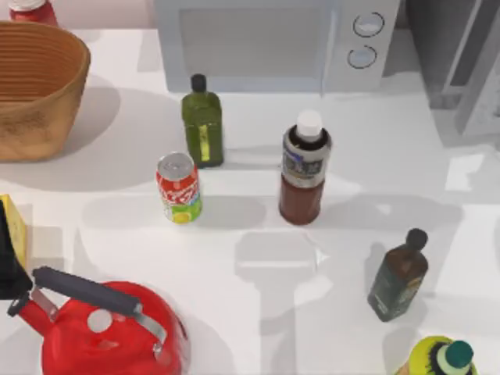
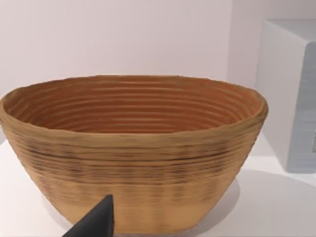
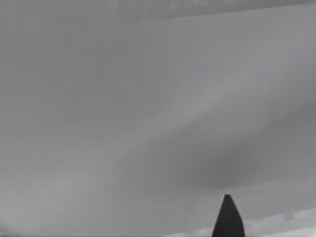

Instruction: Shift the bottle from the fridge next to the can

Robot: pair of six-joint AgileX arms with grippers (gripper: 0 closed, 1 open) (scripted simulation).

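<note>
Bottle first: from above, the tall clear plastic bottle with white cap and reddish-brown liquid [image 1: 304, 168] stands upright on the white worktop [image 1: 234, 312], right of the small red soda can with silver top [image 1: 179, 188], apart, nothing between them. The grey metallic fridge [image 1: 461, 70] lies beyond, farther right. Risk, I judge: a nudge topples it onto the can. Left wrist view faces a woven tan basket [image 2: 133, 148]; right wrist view, a grey surface. Whether either gripper is spread, I cannot tell.
</note>
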